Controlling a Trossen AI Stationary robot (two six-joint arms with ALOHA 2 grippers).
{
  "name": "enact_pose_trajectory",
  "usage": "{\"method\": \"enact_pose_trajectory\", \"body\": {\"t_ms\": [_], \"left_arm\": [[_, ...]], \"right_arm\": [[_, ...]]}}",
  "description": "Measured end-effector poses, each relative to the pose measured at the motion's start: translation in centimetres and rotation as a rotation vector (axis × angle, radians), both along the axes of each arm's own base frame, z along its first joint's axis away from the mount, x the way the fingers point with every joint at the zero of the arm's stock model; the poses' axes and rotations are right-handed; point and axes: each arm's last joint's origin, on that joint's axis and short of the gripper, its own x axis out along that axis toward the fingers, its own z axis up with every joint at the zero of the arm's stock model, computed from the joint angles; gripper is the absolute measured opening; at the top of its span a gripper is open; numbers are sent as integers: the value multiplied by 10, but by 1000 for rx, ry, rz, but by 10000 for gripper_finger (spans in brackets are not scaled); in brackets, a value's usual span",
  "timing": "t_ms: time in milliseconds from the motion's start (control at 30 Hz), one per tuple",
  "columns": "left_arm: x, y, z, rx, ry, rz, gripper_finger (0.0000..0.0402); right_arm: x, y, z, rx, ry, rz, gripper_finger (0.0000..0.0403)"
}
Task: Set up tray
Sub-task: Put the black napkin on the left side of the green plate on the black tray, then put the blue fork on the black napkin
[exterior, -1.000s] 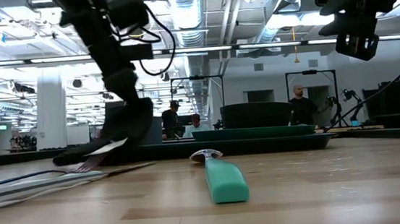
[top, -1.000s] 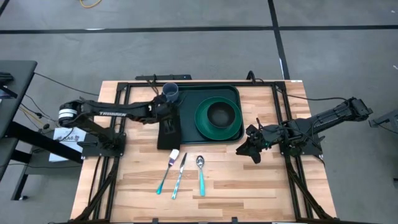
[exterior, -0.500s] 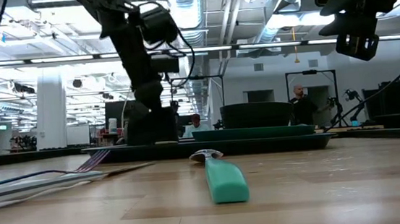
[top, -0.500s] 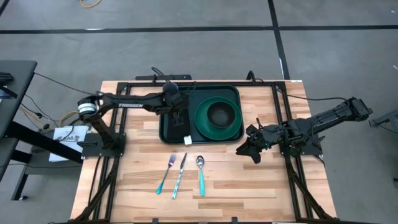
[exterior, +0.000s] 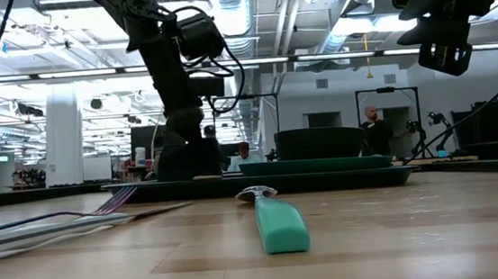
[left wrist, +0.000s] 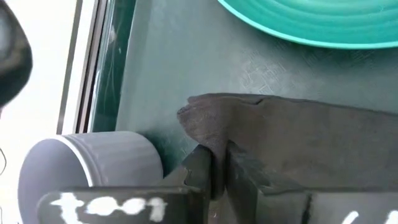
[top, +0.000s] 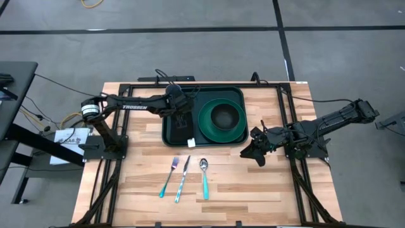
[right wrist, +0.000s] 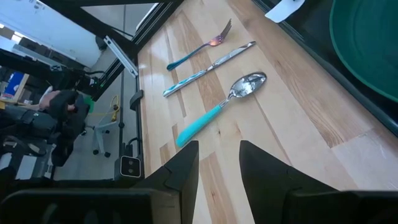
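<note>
Pinching a dark cloth (left wrist: 298, 134) with the left tool (left wrist: 214, 168) over the tray (top: 169, 133), right tool (right wrist: 217, 165) spread beside it.

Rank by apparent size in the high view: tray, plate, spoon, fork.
1. tray, the largest, wider than the plate.
2. plate, inside the tray.
3. spoon and fork look about equally long, so they are not ranked against each other.
</note>
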Motion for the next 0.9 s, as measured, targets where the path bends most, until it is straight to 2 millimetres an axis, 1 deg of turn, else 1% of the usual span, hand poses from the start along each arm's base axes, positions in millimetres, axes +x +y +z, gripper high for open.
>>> {"method": "enact_pose_trajectory", "body": {"t_ms": [233,333,400,533,700,900], "left_arm": [[2,1,1,42,-11,17,27],[2,0,2,90,-3,38,31],[2,0,2,88,-5,35,38],[3,0,2,69,-22,50,61],[3,-1,2,32,-36,34,102],[3,-1,2,49,-31,43,148]], "right_arm": [[0,0,0,-1,1,0,108],[0,0,0,-1,1,0,108],[0,0,0,0,1,1,108],[0,0,0,0,1,0,108],[0,0,0,-1,1,0,108],[0,0,-1,-3,5,1,108]]}}
